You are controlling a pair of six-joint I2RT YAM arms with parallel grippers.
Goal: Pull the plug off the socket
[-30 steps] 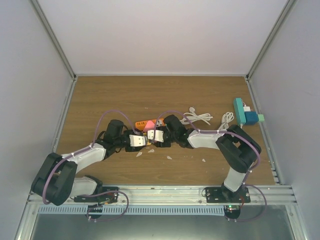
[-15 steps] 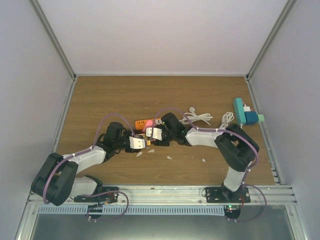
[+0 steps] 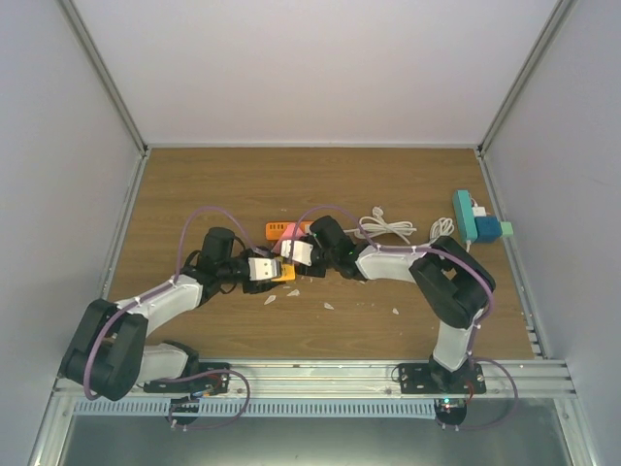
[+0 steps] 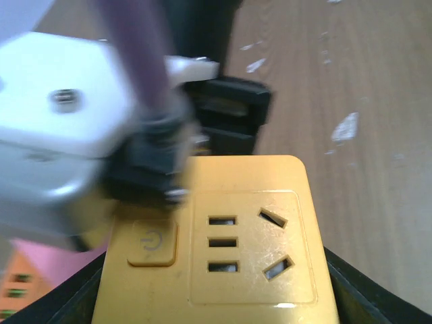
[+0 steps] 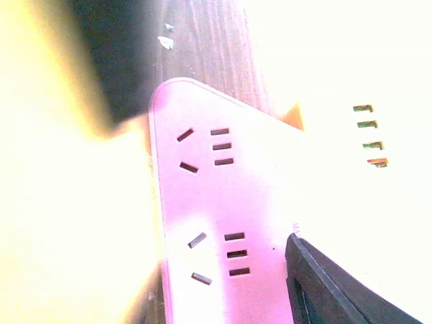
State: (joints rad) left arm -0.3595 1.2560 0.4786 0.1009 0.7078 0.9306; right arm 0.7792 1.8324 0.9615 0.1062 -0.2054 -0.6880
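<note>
When you look from above, both tools meet over the middle of the counter: your left tool sits at the yellow socket block, and your right tool is just beside the pink socket block and the orange power strip.

From the left wrist, the yellow socket block lies gripped between the black fingers. Its visible outlet is empty, and a white housing hides one corner.

From the right wrist, glare washes out most of the view. The pink socket block shows empty outlets beside one of its fingers, so you cannot tell that tool's grip.

No plug shows in the visible outlets, so I judge the pull unconfirmed.
</note>
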